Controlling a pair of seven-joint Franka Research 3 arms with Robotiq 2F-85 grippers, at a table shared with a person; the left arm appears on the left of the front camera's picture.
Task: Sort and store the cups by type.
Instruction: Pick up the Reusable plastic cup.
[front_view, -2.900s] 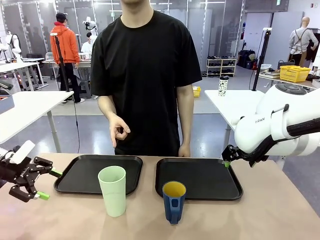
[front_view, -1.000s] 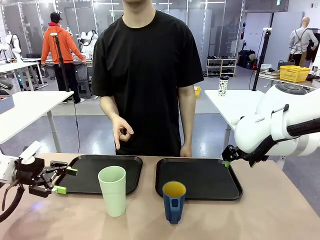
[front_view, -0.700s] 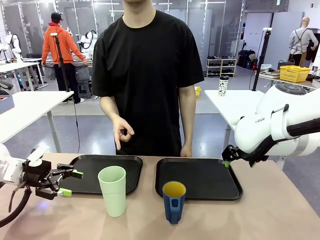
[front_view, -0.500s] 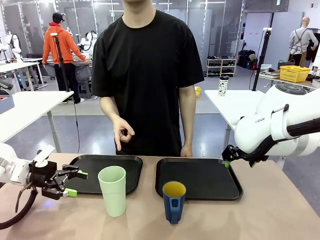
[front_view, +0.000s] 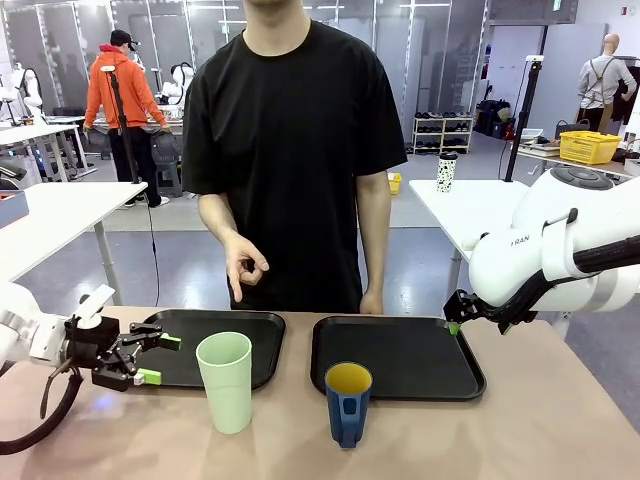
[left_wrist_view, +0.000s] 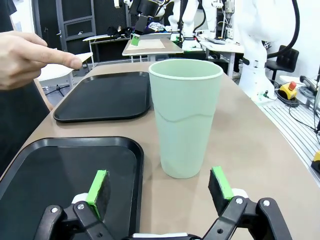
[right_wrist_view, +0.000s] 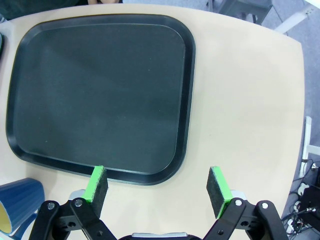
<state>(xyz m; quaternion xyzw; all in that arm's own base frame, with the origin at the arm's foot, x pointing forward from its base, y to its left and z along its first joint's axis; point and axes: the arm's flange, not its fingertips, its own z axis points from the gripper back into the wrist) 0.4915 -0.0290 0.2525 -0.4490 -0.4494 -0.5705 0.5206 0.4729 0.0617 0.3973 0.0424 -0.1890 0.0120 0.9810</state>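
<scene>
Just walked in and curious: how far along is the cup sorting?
Done: nothing; the green tumbler and blue mug stand on the table, outside both black trays. In hand: the left tool, open, points at the tumbler without touching it. Left: both cups; the right tool hangs open by the right tray.

Extends the left arm (front_view: 15, 325) in low from the near left, left gripper (front_view: 160, 360) levelled and pointing right, jaws spread wide, gripping nothing. Holds the right arm (front_view: 560, 250) folded at the far right, right gripper (right_wrist_view: 159, 184) aimed downward, jaws equally wide, empty.
</scene>
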